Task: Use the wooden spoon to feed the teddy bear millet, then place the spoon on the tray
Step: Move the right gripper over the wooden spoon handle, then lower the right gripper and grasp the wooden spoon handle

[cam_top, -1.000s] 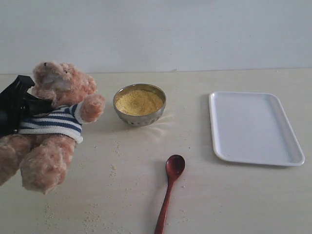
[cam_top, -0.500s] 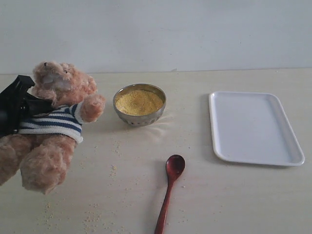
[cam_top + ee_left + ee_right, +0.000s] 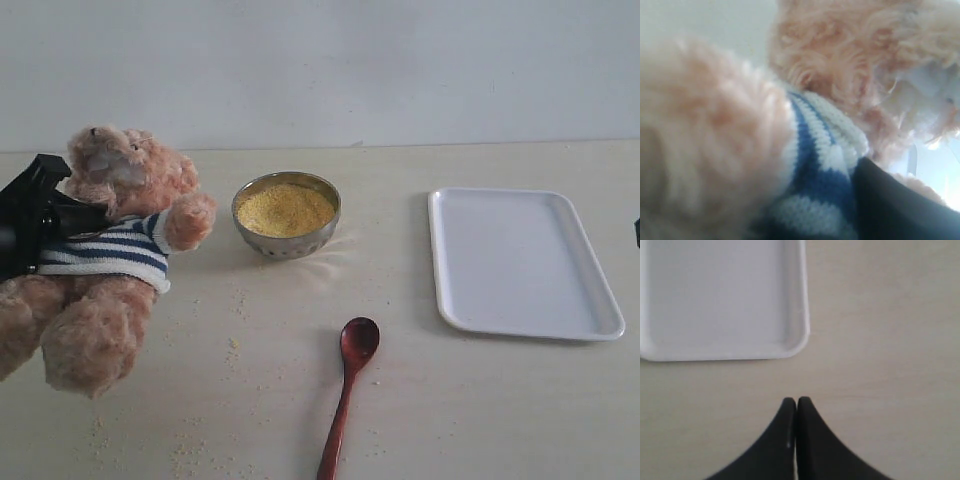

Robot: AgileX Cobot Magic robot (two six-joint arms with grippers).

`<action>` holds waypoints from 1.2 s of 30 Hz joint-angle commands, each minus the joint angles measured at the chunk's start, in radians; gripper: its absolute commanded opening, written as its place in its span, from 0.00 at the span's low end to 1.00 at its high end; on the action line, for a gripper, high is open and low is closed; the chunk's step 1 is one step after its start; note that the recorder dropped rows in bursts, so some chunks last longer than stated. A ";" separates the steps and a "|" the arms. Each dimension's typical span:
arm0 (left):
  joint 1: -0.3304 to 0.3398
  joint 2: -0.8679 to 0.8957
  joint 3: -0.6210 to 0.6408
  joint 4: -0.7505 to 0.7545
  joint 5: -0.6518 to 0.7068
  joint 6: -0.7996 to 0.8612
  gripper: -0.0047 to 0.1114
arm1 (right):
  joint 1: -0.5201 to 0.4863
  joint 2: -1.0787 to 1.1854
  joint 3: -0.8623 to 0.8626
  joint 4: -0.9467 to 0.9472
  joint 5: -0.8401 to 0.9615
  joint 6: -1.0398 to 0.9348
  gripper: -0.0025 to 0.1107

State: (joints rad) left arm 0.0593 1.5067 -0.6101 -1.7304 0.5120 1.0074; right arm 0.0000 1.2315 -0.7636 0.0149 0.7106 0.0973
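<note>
To the right of the tray (image 3: 803,300) our right hand (image 3: 797,403) sits pressed together, so reaching unspread could shove the spoon (image 3: 344,403) aside, while our left hand (image 3: 58,216) pinches the bear (image 3: 108,252).

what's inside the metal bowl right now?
Yellow millet, filling the metal bowl nearly to its rim. Nothing else shows on top; the wooden spoon lies outside it. The grains hide the bowl's bottom.
</note>
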 commanded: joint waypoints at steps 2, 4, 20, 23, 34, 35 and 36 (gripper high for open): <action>0.000 -0.004 -0.008 -0.014 0.024 -0.006 0.08 | 0.076 -0.152 0.154 0.133 -0.185 -0.026 0.02; 0.000 -0.004 -0.008 -0.014 0.024 -0.006 0.08 | 0.169 -0.235 0.261 0.133 -0.337 0.064 0.02; 0.000 -0.004 -0.008 -0.014 0.024 -0.006 0.08 | 0.755 0.158 0.314 0.218 -0.959 0.108 0.02; 0.000 -0.004 -0.008 -0.014 0.024 -0.006 0.08 | 0.803 0.286 0.251 0.244 -0.954 0.106 0.02; 0.000 -0.004 -0.008 -0.014 0.011 -0.004 0.08 | 0.818 0.358 0.232 0.340 -0.897 0.102 0.07; 0.000 -0.004 -0.008 -0.014 0.011 -0.004 0.08 | 0.818 0.361 0.232 0.332 -0.897 0.102 0.12; 0.000 -0.004 -0.008 -0.014 0.011 -0.004 0.08 | 0.821 0.366 0.232 0.314 -0.901 0.102 0.19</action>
State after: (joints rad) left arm 0.0593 1.5067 -0.6101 -1.7304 0.5120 1.0074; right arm 0.8162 1.5912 -0.5265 0.3532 -0.1940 0.2102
